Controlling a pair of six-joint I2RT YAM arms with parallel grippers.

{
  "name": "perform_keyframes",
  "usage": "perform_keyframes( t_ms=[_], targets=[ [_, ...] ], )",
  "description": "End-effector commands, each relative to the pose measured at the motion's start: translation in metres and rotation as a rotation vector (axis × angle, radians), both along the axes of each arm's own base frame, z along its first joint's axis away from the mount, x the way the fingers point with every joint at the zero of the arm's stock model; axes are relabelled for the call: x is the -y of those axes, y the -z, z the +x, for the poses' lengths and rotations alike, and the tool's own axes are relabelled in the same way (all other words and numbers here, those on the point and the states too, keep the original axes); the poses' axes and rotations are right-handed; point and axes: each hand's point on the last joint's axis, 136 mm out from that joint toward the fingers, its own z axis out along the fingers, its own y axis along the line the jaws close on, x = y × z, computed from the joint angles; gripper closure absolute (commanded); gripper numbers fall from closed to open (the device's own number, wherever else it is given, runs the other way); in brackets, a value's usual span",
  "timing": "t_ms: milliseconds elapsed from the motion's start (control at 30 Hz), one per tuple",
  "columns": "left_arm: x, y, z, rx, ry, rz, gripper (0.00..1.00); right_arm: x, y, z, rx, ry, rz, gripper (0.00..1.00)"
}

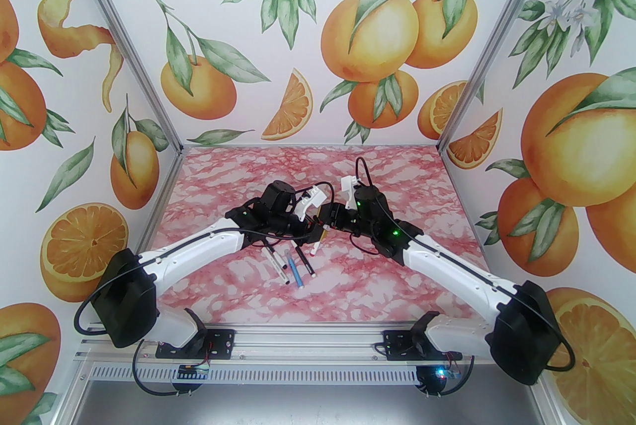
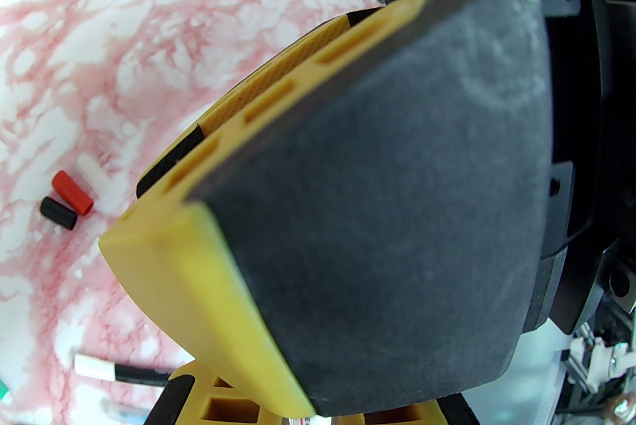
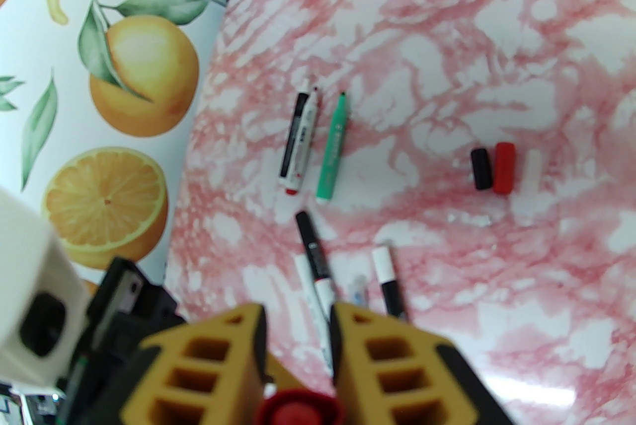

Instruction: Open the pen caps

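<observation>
My two grippers meet above the middle of the table (image 1: 348, 274). Between them hangs a white pen with red ends (image 1: 318, 245). My left gripper (image 1: 313, 228) (image 2: 161, 309) is shut, with a sliver of that pen at its lower finger. My right gripper (image 3: 298, 314) (image 1: 329, 224) is shut on the pen's red cap (image 3: 298, 408). Three loose pen caps lie side by side: black (image 3: 481, 169), red (image 3: 504, 167) and white (image 3: 531, 170). The left wrist view has them too: black cap (image 2: 58, 213), red cap (image 2: 72, 192).
Three pens lie near the left wall: a black one (image 3: 293, 140), a white one with a red end (image 3: 304, 147) and a green one (image 3: 333, 150). Several more pens (image 1: 293, 266) lie below the grippers. Printed walls close in the table on three sides.
</observation>
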Motion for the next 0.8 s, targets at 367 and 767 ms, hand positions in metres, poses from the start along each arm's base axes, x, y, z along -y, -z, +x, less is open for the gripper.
perform_keyframes(
  t_ms=[367, 767],
  targets=[
    [0.0009, -0.0054, -0.0047, 0.020, 0.018, -0.008, 0.93, 0.0010, -0.0225, 0.0068, 0.071, 0.028, 0.016, 0.73],
    [0.0011, -0.0034, -0.0047, 0.019, 0.017, -0.007, 0.93, 0.0009, -0.0218, 0.0069, 0.069, 0.027, 0.015, 0.82]
  ],
)
